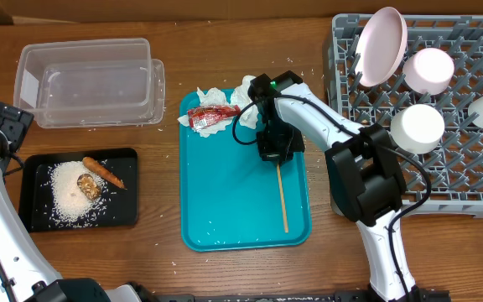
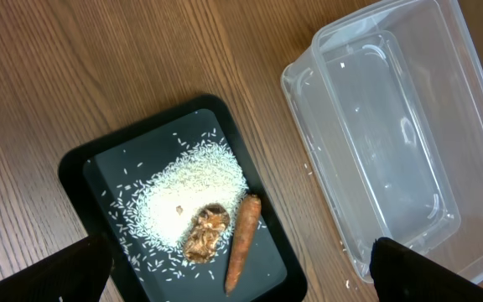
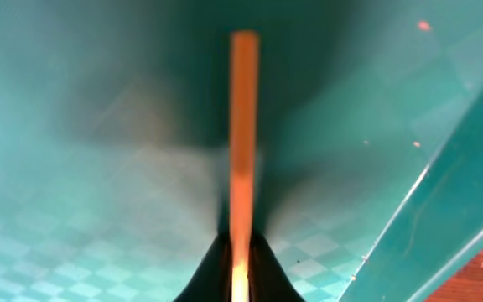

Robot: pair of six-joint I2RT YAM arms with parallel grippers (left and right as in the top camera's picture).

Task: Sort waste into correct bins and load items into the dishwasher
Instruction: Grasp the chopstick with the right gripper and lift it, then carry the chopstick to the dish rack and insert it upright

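Bright even light, overhead and left-wrist views sharp; right-wrist view blurred, chopstick soft just ahead of the right gripper, dark shadow flanking it on the teal tray.

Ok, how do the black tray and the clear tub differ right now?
The black tray is opaque and shallow; the clear tub is see-through and deeper. The black tray holds rice, a carrot piece and a brown lump; the clear tub looks empty. Both are rectangular and sit on the wooden table.

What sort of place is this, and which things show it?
Likely a staged dish-clearing station: a grey dish rack holds white dishes, and a black tray holds food scraps beside a clear tub.
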